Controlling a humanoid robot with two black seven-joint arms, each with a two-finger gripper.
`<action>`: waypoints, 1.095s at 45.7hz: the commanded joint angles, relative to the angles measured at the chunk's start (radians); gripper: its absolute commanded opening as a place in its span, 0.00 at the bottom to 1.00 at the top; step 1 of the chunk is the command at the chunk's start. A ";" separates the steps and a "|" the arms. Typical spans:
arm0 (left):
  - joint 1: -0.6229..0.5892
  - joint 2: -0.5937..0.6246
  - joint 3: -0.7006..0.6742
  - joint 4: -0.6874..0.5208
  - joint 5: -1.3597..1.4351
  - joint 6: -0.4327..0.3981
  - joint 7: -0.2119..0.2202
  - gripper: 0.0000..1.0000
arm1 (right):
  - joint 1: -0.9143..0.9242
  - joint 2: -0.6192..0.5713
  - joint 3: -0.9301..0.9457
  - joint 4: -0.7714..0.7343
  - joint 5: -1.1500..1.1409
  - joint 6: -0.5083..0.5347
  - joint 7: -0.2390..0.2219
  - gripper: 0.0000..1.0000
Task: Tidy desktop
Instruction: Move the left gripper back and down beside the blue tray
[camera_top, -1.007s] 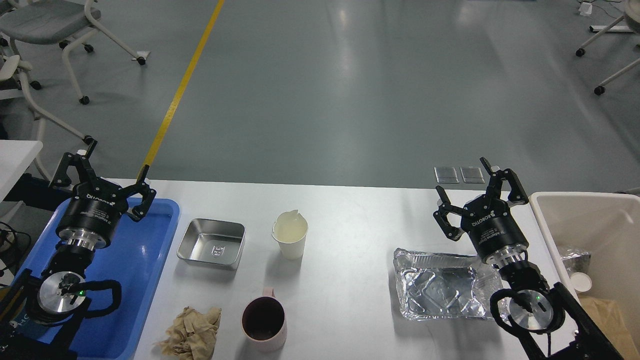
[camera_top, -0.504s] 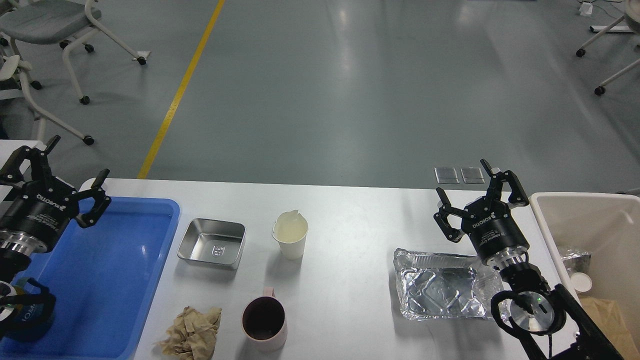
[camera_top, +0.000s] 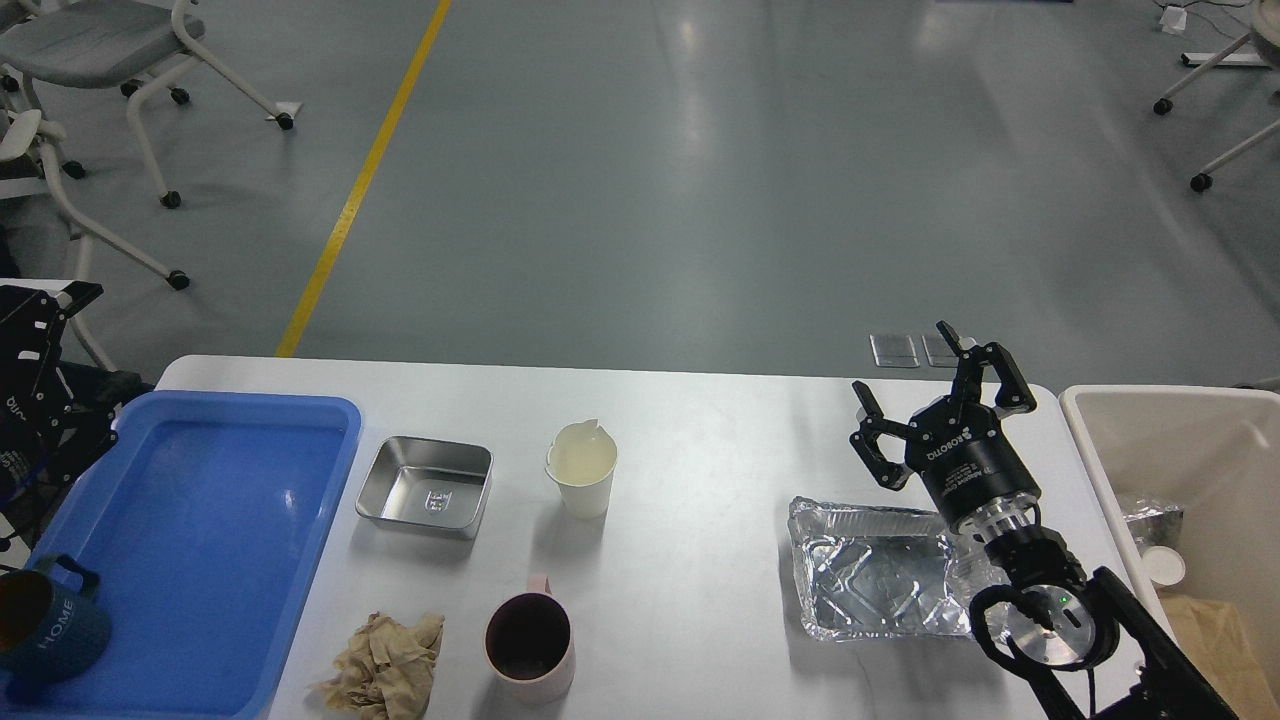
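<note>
Smooth white surface (camera_top: 700, 420) with a faint sheen. Glossy blue plastic tray (camera_top: 200, 560). Brushed, dully reflective metal pan (camera_top: 424, 487). Matt white paper cup (camera_top: 581, 469). Crinkled, mirror-bright foil container (camera_top: 875, 585). Rough, crumpled brown paper wad (camera_top: 384, 652), or possibly cloth. Smooth pink mug (camera_top: 529, 649), likely ceramic. Matt beige plastic bin (camera_top: 1180, 440). Matt black right gripper (camera_top: 930, 400) with a polished metal wrist ring.

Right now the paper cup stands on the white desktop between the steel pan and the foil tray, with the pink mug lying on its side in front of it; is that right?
Not quite. The head view shows the pink mug standing upright, its mouth facing up. The rest holds: the paper cup stands on the desktop between the steel pan and the foil tray.
</note>
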 joint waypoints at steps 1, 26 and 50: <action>0.049 0.103 0.010 -0.038 0.033 -0.008 -0.001 0.96 | -0.001 -0.013 0.000 0.000 0.000 -0.004 0.000 1.00; 0.220 0.327 0.020 -0.061 0.179 -0.037 -0.058 0.96 | 0.001 -0.032 -0.005 0.000 0.000 -0.004 0.000 1.00; 0.119 0.284 0.098 -0.072 0.344 -0.166 -0.127 0.96 | 0.001 -0.026 -0.008 0.002 0.000 -0.004 -0.001 1.00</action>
